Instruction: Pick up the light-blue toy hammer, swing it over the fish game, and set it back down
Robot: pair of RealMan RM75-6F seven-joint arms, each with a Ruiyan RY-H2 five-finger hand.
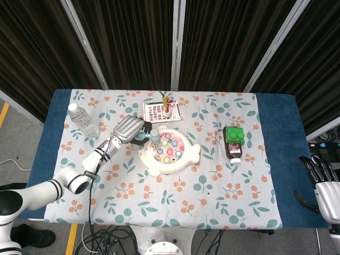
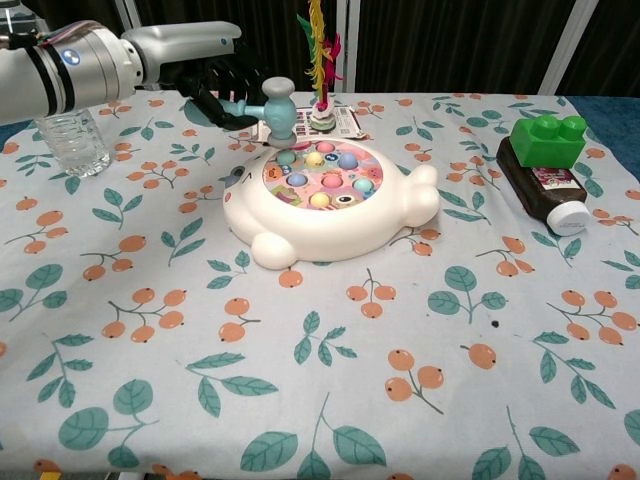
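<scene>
My left hand [image 1: 128,128] [image 2: 212,88] grips the handle of the light-blue toy hammer [image 2: 275,108] [image 1: 149,136]. The hammer head hangs just above the far left edge of the fish game [image 2: 325,200] [image 1: 169,150], a white fish-shaped board with coloured pegs. In the head view my right hand [image 1: 322,183] sits far off at the lower right, beyond the table edge, open with its fingers spread and holding nothing.
A water bottle [image 2: 68,135] [image 1: 83,121] stands at the far left. Behind the game lie a card [image 1: 157,111] and a small feathered toy [image 2: 318,60]. At the right is a brown bottle [image 2: 545,185] with a green block [image 2: 548,138] on it.
</scene>
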